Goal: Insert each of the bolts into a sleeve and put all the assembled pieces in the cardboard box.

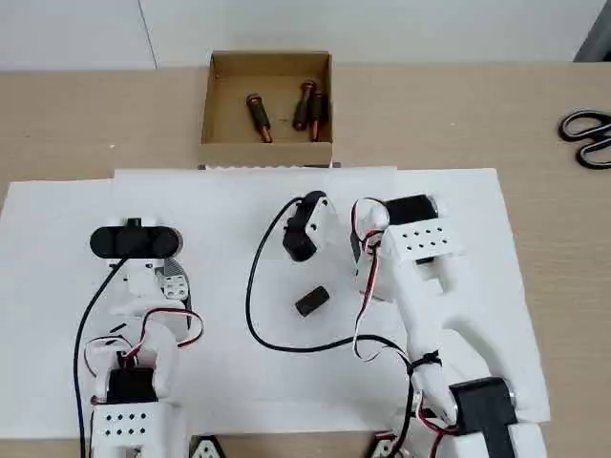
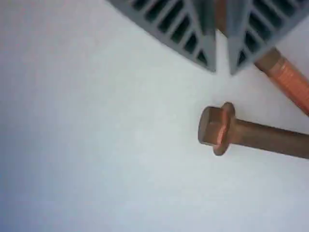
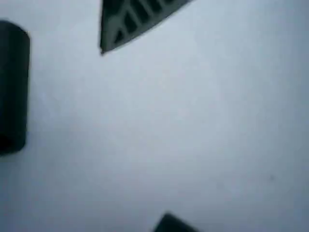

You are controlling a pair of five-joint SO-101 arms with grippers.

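In the left wrist view my left gripper [image 2: 221,67] hangs close over the white paper. Its grey fingers are nearly together, and a copper bolt [image 2: 285,77] lies on the paper beneath them. A second copper bolt [image 2: 241,134] lies flat on the paper just beside the tips. From above, the left gripper [image 1: 158,277] is at the left of the sheet. My right gripper [image 1: 301,239] is at the middle, open, just beyond a black sleeve [image 1: 312,301] lying on the paper. In the right wrist view its fingers are wide apart [image 3: 135,133], with the sleeve [image 3: 12,87] off to one side.
The cardboard box [image 1: 267,153] stands past the paper's far edge with sleeved bolts [image 1: 258,116] inside. Scissors [image 1: 587,138] lie at the table's far right. A black cable [image 1: 258,315] loops across the paper near the sleeve.
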